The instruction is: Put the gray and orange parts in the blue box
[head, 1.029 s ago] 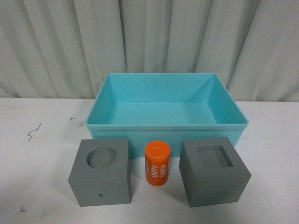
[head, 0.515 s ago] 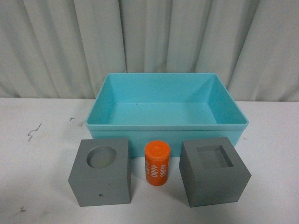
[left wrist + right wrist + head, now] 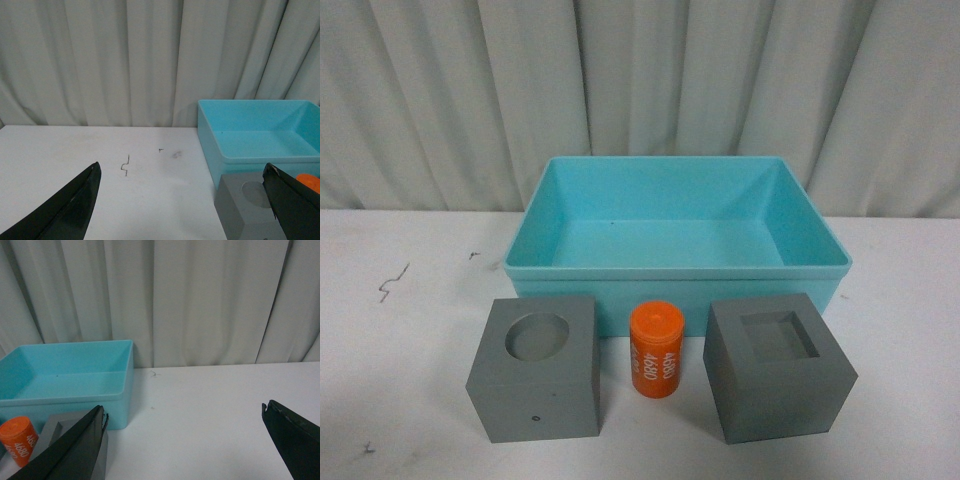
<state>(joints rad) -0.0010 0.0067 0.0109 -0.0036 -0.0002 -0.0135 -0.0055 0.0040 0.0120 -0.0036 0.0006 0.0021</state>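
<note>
In the front view the blue box (image 3: 676,268) stands empty on the white table, before the curtain. In front of it, in a row, stand a gray cube with a round recess (image 3: 535,367), an upright orange cylinder (image 3: 656,350) with white numbers, and a gray cube with a square recess (image 3: 777,366). Neither arm shows in the front view. My left gripper (image 3: 182,172) is open over bare table, with the round-recess cube (image 3: 245,210) and the box (image 3: 260,132) to one side. My right gripper (image 3: 183,412) is open too, the box (image 3: 65,375) and orange cylinder (image 3: 18,440) off to its side.
A pleated pale curtain (image 3: 640,90) closes the back of the table. Small dark scuff marks (image 3: 392,281) lie on the white tabletop left of the box. Bare table stretches to the left and right of the parts.
</note>
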